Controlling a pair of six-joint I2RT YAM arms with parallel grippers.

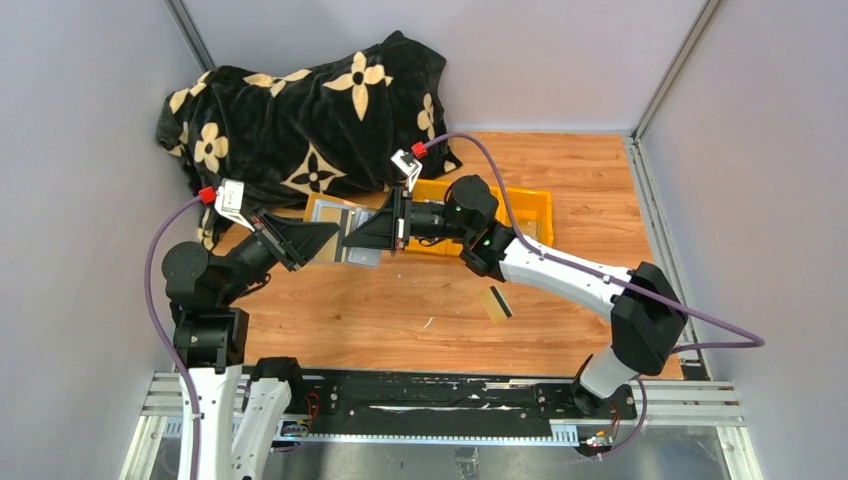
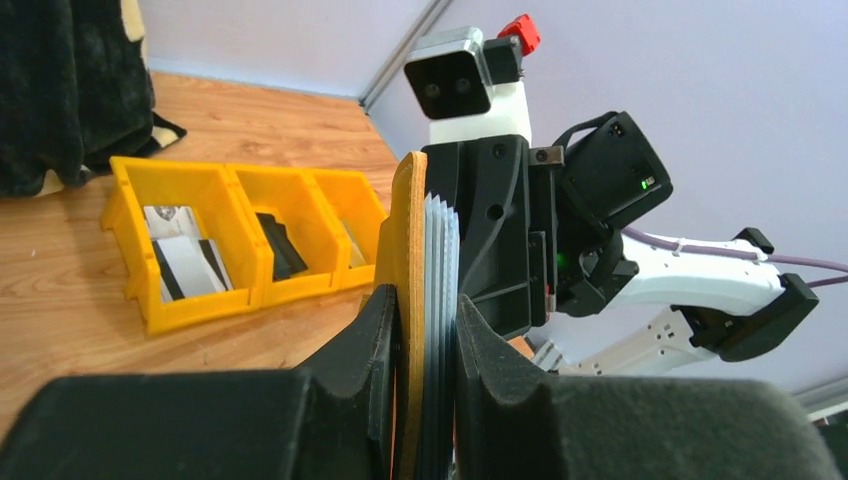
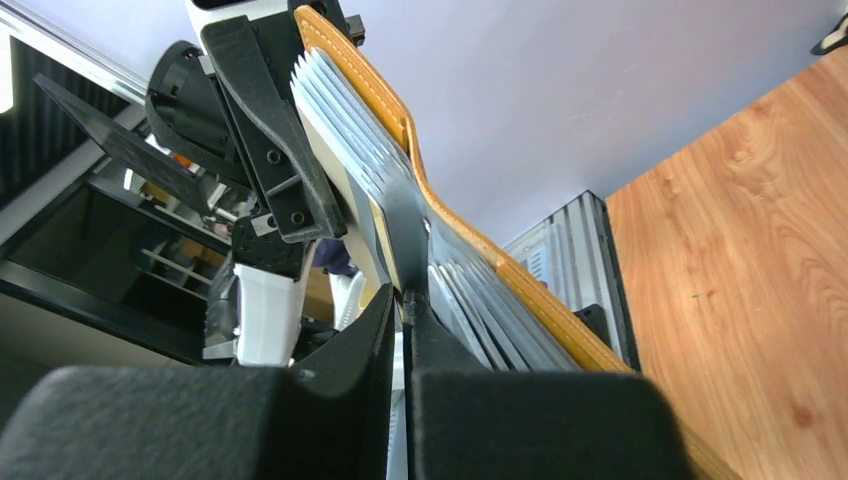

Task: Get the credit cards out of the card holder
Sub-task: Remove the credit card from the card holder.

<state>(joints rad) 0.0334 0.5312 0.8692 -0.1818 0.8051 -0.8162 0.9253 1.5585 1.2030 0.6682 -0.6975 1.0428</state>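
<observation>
Tan card holder (image 2: 405, 250) hangs clamped in the left gripper (image 2: 425, 310), right gripper (image 3: 405, 310) pinching inside it; one card (image 1: 497, 303) lies out on the table (image 1: 400, 310).

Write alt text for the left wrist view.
The left gripper clamps the card holder on edge, tan cover left, grey pockets right, with the right gripper close behind it. To the left, a yellow three-compartment bin on the wooden table holds pale striped cards and a black item.

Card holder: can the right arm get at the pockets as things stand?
Probably yes: left gripper clamps the card holder, its pockets fanned toward the right gripper, which is shut on one.
</observation>
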